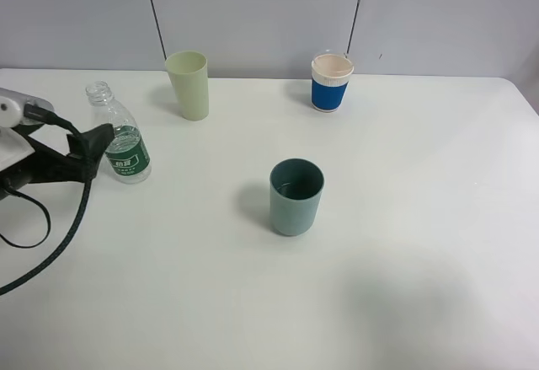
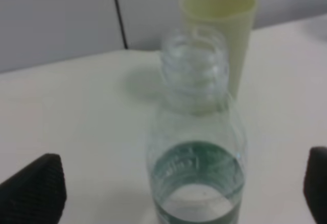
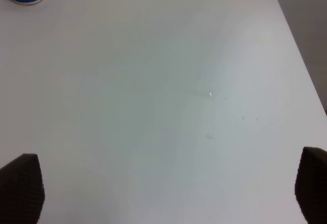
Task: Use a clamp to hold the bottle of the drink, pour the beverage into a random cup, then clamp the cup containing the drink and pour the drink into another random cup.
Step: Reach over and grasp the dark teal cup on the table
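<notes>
The clear plastic bottle with a green label (image 1: 123,140) stands upright and uncapped at the left of the white table (image 1: 421,243). It sits between the spread fingers of the left gripper (image 2: 177,183), which do not yet touch it, so the task looks barely begun. The right gripper (image 3: 168,183) hangs open over bare table on the right, holding nothing. Still to do are gripping the bottle, pouring into the pale green plastic cup (image 1: 189,83) at the far left, the blue-sleeved white paper cup (image 1: 332,83) far off or the dark teal cup (image 1: 296,195) in the middle, and the cup-to-cup pour.
</notes>
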Robot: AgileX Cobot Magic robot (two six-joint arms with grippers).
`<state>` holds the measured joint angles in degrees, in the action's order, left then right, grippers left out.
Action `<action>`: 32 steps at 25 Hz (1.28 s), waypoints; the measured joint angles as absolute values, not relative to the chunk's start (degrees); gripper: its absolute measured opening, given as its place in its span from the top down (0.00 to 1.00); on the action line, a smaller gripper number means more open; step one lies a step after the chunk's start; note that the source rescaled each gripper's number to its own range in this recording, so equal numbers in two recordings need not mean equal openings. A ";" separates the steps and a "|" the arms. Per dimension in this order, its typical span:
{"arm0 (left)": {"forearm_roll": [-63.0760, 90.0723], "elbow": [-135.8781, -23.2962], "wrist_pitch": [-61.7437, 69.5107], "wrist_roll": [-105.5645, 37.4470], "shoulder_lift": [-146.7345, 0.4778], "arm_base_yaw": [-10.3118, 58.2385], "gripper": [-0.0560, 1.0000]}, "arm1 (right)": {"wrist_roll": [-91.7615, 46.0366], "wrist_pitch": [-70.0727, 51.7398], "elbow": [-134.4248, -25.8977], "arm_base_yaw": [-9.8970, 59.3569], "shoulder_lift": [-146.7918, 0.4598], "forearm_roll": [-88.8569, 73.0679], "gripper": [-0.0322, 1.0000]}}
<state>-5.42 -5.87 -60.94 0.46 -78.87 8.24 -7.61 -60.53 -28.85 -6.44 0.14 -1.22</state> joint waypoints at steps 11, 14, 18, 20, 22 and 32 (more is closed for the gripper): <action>-4.39 -6.81 -42.26 10.11 -48.99 8.24 0.02 | -7.61 -60.53 -28.85 -6.44 0.14 -1.22 0.00; -4.39 -9.32 -34.19 11.47 -41.25 8.24 0.02 | -7.61 -60.53 -28.85 -6.44 0.14 -1.22 0.00; -5.07 -15.77 -19.18 11.80 -31.55 8.24 0.01 | -7.61 -60.53 -28.85 -6.44 0.14 -1.22 0.00; -5.73 -19.44 -8.96 11.80 -26.96 8.24 0.01 | -7.61 -60.53 -28.85 -6.44 0.14 -1.22 0.00; -5.95 -23.39 0.50 11.80 -23.00 8.24 0.01 | -7.61 -60.53 -28.85 -6.44 0.14 -1.22 0.00; -5.95 -35.46 38.90 11.75 -3.78 8.24 0.00 | -7.61 -60.53 -28.85 -6.44 0.14 -1.22 0.00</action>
<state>-5.95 -35.46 38.90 11.75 -3.78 8.24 -7.61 -60.53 -28.85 -6.44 0.14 -1.22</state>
